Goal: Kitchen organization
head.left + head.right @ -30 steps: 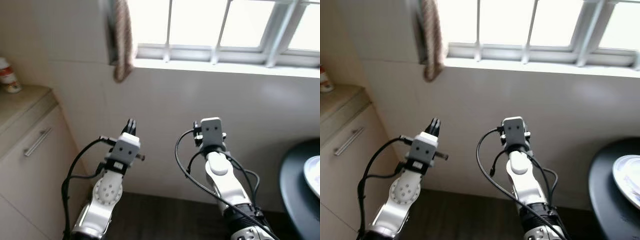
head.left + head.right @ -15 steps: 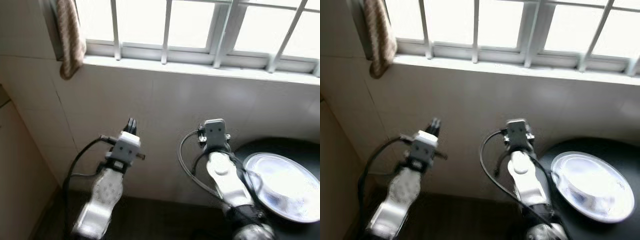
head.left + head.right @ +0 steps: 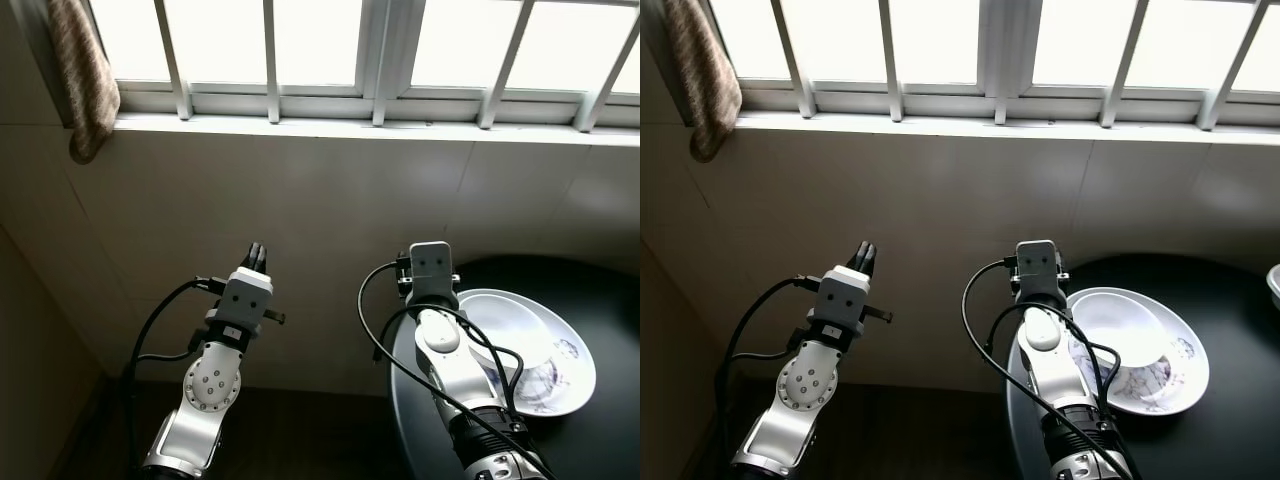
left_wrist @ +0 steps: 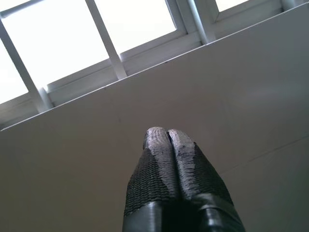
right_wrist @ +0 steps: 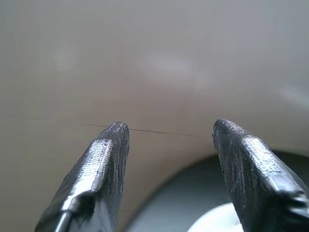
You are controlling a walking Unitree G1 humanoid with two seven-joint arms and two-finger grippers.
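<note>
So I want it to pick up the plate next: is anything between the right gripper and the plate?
Nothing visible blocks it. The right gripper is open above the near edge of the black table, facing the tiled wall. The white plate lies just to its right on that table, with a bowl in it.

A round table (image 3: pixel 600 440) stands at the right, close against the tiled wall (image 3: pixel 330 200), and on it lies a plate (image 3: pixel 570 385) with a bowl (image 3: pixel 510 335) resting in it. Above the wall runs a window sill (image 3: pixel 330 127) with a barred window (image 3: pixel 320 45) behind it, and a cloth (image 3: pixel 82 80) hangs at the far left end of the sill. Both arms reach up before the wall, the left gripper (image 3: pixel 257 255) well left of the table and the right gripper (image 5: pixel 169 159) over the table's left edge, just beside the plate.
</note>
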